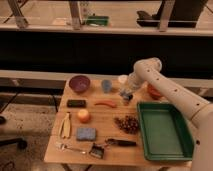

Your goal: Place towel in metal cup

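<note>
My gripper (125,92) hangs at the end of the white arm (165,90), low over the back middle of the wooden table (100,117). Right under it stands a small dark grey thing that looks like the metal cup (127,99). A pale bluish bit at the gripper's tip may be the towel, but I cannot make it out for sure. The light-blue cup (106,86) stands to the left of the gripper. The white round container (122,79) stands just behind it.
A purple bowl (79,83), black block (76,103), red pepper (105,104), orange (84,115), banana (65,125), blue sponge (86,133), grapes (128,123) and utensils (97,149) lie on the table. A green tray (164,145) is at right, an orange bowl (154,92) behind it.
</note>
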`<state>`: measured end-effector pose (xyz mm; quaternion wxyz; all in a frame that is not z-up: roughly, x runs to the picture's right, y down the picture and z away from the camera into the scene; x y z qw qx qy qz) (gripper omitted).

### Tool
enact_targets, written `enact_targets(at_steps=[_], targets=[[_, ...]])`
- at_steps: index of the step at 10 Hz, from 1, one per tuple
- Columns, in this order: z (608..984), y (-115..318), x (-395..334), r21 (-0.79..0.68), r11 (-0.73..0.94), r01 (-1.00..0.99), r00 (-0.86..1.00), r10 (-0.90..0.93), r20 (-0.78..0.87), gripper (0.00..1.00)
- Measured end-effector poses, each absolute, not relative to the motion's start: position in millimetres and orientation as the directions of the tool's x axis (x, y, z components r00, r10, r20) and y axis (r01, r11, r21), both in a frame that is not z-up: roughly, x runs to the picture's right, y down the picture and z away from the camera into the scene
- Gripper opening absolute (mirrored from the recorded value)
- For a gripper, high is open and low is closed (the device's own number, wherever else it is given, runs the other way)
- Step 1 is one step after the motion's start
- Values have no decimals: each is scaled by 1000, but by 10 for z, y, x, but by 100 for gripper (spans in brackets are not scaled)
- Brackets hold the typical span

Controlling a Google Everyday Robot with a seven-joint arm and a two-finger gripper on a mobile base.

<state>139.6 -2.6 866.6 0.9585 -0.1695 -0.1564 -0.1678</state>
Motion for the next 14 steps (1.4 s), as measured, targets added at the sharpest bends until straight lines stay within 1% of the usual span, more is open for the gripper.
enact_targets(at_steps=[1, 2, 4, 5, 8, 14], targets=[[8660, -22, 1386, -274, 885, 376, 894, -269, 357, 11], [8657, -21, 1353, -277, 882, 381, 892, -272, 360, 24], [8668, -21, 1282, -283, 877, 389, 889, -276, 366, 44], [8678, -25, 1261, -290, 873, 392, 889, -278, 365, 56], [8739, -34, 1193, -313, 863, 396, 890, -277, 364, 79], [8811, -19, 1232, -332, 865, 376, 900, -256, 354, 80]])
